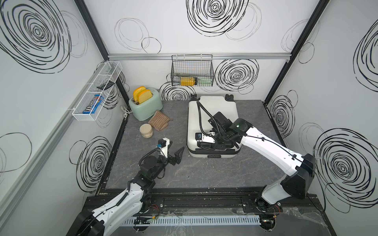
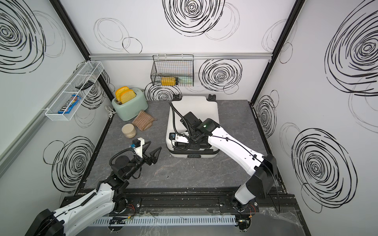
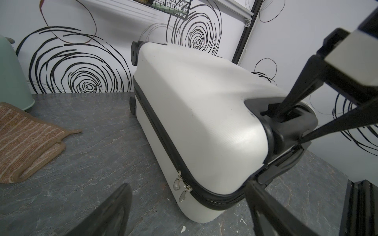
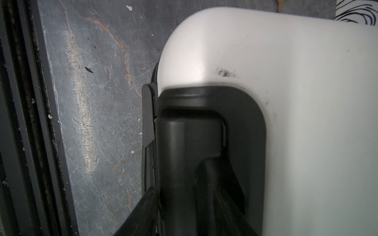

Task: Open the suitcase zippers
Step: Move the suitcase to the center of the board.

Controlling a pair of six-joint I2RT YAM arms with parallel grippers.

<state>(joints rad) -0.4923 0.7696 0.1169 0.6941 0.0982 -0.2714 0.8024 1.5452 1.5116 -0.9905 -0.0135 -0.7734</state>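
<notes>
Suitcase lies flat on the grey table, right of centre in both top views. Its wheels point toward the back wall, and the end with the black handle points toward the bottom of the frame.

Zippers: the black band is closed along all the seam that shows. Two pulls hang side by side at the corner, low centre in the left wrist view.

Left gripper: jaws spread wide, holding nothing. In a top view it sits left of the suitcase's lower-left corner, near it but apart. In the left wrist view the pulls lie between its two fingers, touching neither.

Right gripper: reaches over the shell to the handle, one finger in the recess, one outside the edge. Cannot tell whether the pads press the handle.
</notes>
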